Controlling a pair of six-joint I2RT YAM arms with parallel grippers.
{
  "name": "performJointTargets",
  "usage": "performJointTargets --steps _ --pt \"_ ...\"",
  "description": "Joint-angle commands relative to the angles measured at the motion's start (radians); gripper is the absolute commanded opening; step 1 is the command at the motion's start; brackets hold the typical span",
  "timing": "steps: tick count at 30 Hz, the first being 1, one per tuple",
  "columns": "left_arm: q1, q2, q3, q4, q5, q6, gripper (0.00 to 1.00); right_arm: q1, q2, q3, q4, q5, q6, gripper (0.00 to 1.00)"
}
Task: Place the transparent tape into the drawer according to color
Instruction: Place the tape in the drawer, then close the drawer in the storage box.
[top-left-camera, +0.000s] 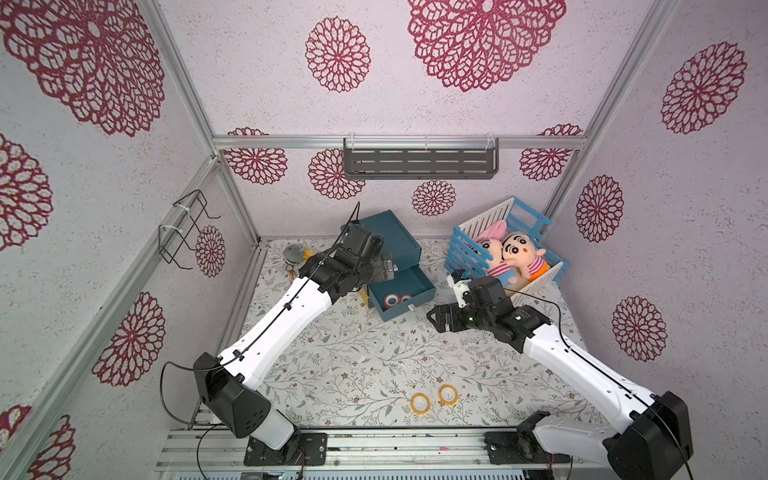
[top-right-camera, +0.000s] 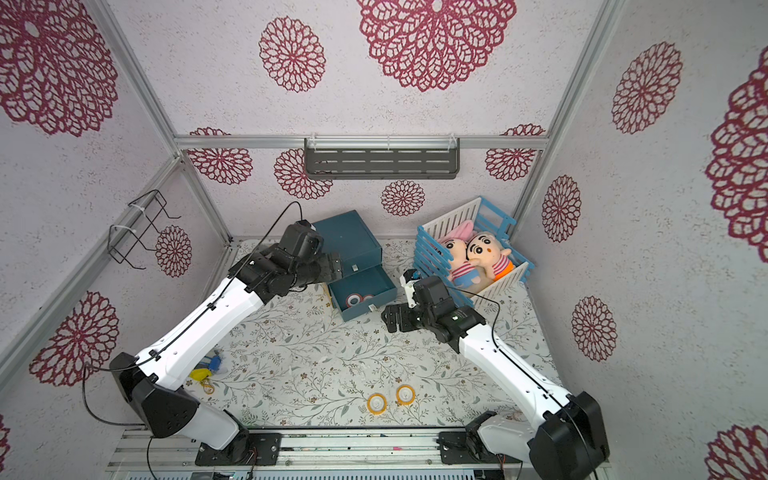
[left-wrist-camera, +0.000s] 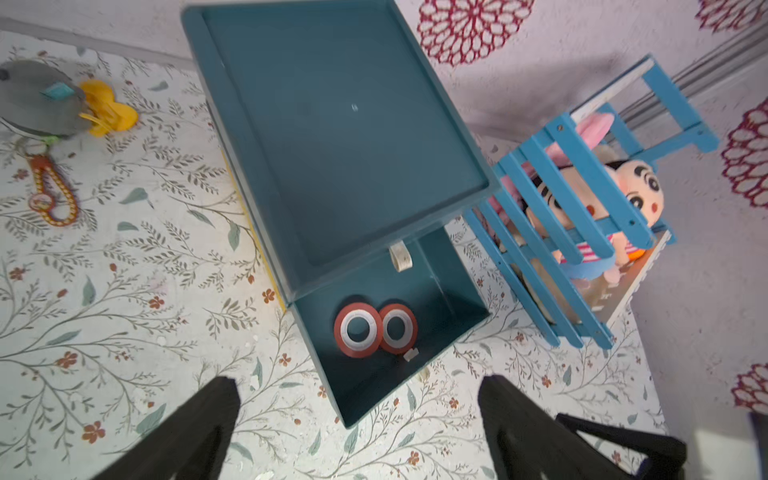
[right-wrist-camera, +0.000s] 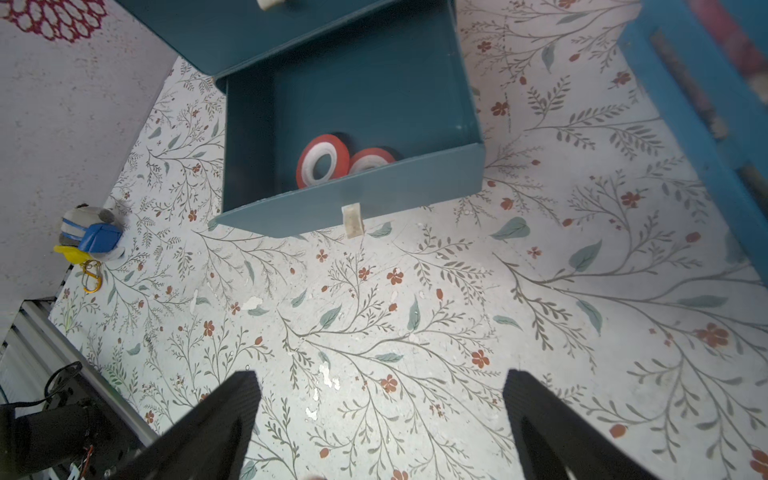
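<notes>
A: Big stuff?
B: Flat floral-print worktop (top-left-camera: 353, 345); boxy matte teal cabinet (top-left-camera: 386, 237), its lower drawer (left-wrist-camera: 440, 328) pulled out.
A: Your jaws?
B: My left jaws and right jaws both spread wide, nothing held.
A: Tape?
B: Two red tape rings (left-wrist-camera: 358, 330) with white cores sit touching in that drawer; two yellow-orange tape rings (top-left-camera: 420, 403) lie flat near the worktop's front edge, just beside each other.

Floral table (top-left-camera: 353, 353), drawer unit (top-left-camera: 386, 237), crate (top-left-camera: 459, 255), yellow tapes (top-left-camera: 420, 403)
</notes>
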Motion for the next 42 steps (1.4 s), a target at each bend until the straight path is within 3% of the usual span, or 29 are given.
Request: performJointTargets --steps 1,13,21,27,32,42 --pt "0.058 0.041 0.011 -0.018 -0.012 0.047 1.00 0.018 0.006 0.006 0.081 0.039 0.022 0.99" --pt "0.177 0.175 0.068 0.071 0.094 0.064 0.94 0.049 0.025 -0.011 0.134 0.055 0.023 0.99" --pt "0.196 0.237 0.102 0.094 0.133 0.069 0.76 0.051 0.038 -0.026 0.159 0.052 0.020 0.98" --pt "0.198 0.252 0.091 0.093 0.136 0.064 0.65 0.063 0.061 -0.044 0.213 0.039 0.017 0.92" --pt "0.203 0.259 0.089 0.096 0.143 0.067 0.56 0.086 0.087 -0.055 0.259 0.044 0.010 0.80" --pt "0.212 0.269 0.086 0.094 0.157 0.078 0.48 0.135 0.161 -0.077 0.403 0.117 0.003 0.67"
